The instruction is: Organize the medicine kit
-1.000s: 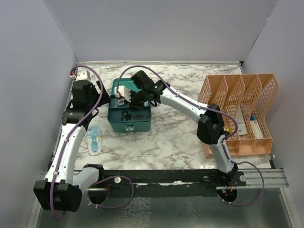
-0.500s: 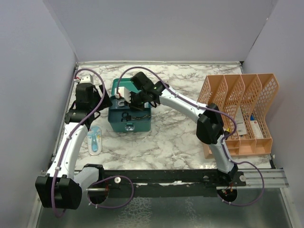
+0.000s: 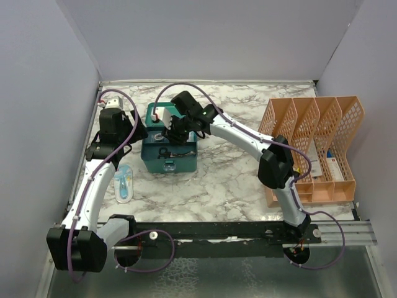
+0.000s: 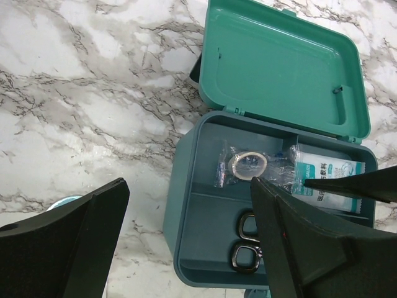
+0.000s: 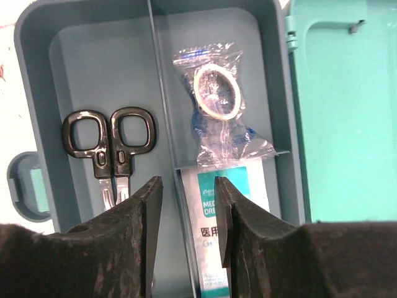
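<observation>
The teal medicine kit [image 3: 169,165] stands open at the table's left, its lid [image 4: 282,68] laid back. In its tray lie black-handled scissors [image 5: 110,149], a bagged tape roll [image 5: 217,99] and a dressing packet [image 5: 201,205]. My right gripper [image 5: 186,211] hovers open over the tray [image 5: 28,68]; the packet lies below its jaws, and I cannot tell whether they touch it. My left gripper [image 4: 186,239] stands wide open above the kit's [image 4: 180,205] left wall, holding nothing. From above, the right gripper [image 3: 170,129] is over the box and the left gripper [image 3: 132,131] is beside it.
An orange mesh file rack [image 3: 316,146] with a few boxes stands at the right edge. A small light-blue item [image 3: 123,184] lies on the marble table in front of the kit's left side. Grey walls close in on the left, back and right.
The right gripper's jaws have parted above the tray. The left wrist has barely moved beside the kit.
</observation>
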Controlling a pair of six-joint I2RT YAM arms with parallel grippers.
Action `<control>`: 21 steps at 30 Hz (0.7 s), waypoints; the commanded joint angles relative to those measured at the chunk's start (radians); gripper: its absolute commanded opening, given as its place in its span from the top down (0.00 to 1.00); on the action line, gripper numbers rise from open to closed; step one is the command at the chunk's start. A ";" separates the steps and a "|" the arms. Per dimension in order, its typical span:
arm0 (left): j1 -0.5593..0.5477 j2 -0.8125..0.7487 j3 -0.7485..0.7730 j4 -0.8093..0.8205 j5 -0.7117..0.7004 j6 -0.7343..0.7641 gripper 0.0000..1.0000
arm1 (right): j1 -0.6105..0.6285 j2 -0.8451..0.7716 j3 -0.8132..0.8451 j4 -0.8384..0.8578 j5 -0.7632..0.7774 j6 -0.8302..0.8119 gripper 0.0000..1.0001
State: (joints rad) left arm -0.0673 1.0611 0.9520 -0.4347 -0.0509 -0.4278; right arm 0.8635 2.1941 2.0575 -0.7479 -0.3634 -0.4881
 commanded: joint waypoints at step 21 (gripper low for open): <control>0.006 0.028 -0.102 0.122 0.048 -0.041 0.22 | -0.169 -0.393 -0.528 0.518 0.449 0.975 0.54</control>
State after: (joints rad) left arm -0.0666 1.0828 0.8734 -0.3672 -0.0101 -0.4446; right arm 0.7341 1.8118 1.5738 -0.3687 0.0700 0.2165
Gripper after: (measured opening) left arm 0.792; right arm 0.448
